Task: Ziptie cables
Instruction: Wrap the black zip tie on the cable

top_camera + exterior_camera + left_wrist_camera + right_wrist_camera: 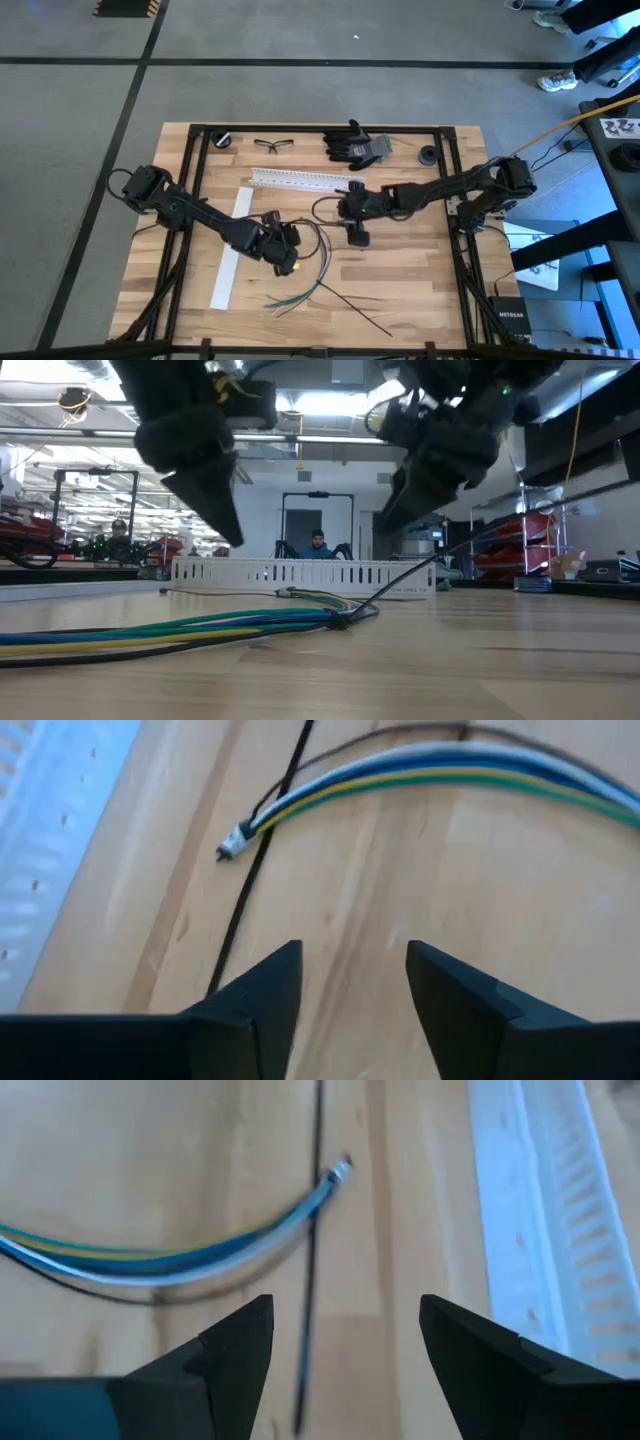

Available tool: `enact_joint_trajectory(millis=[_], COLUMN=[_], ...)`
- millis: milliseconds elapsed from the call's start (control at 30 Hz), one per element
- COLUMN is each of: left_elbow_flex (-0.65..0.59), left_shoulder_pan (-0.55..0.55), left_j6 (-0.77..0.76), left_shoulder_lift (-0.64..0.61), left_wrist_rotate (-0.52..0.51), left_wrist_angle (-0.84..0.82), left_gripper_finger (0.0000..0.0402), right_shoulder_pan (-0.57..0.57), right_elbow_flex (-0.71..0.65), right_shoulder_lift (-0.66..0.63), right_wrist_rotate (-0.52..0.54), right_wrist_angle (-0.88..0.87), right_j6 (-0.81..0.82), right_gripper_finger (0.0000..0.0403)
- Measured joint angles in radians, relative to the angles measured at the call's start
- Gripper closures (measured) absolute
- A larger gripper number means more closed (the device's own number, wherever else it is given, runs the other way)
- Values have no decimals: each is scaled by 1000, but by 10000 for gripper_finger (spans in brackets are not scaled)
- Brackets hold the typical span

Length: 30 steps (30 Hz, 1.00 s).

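The cables (322, 262) are a bundle of blue, yellow, green and white wires lying curved on the wooden table, cinched by a dark tie (341, 618). A thin black strand (360, 312) lies beside them. My left gripper (285, 262) hovers open above the table left of the bundle; its wrist view shows the bundle (450, 765) and its tip (232, 842) ahead of the empty gripper (350, 955). My right gripper (358, 237) hovers open right of the bundle, with the bundle (180, 1260) and black strand (310, 1280) ahead of the empty gripper (345, 1310).
A white slotted rail (305, 180) lies across the table's far middle and a flat white strip (232, 262) lies at the left. Black gloves (352, 145), safety glasses (272, 146) and two small dark round parts (222, 140) (428, 155) sit along the far edge. A person (317, 545) sits beyond the table.
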Motion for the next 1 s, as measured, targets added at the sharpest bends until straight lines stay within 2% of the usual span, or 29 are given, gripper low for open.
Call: enact_joint_trajectory(millis=[167,333,567,800,1000], left_elbow_flex=[-99,-242,-419,-462,-461], left_shoulder_pan=[44,62,83,88,93], left_j6=[1,30,39,35,45], left_shoulder_lift=[-56,-151,-218,-213,-213], left_wrist_rotate=[8,8,0,-1,-1], left_wrist_angle=[26,245,472,543,574], left_gripper_finger=[196,178,182,203,216], right_shoulder_pan=[-38,-42,-42,-41,-41], right_elbow_flex=[-5,-7,-7,-10,-113], right_shoulder_lift=[0,0,0,10,9], right_wrist_rotate=[-66,-77,-77,-103,-102], right_wrist_angle=[-95,-100,-50,-75,-31], right_j6=[12,37,-39,-105,-103], right_gripper_finger=[157,136,126,126,126])
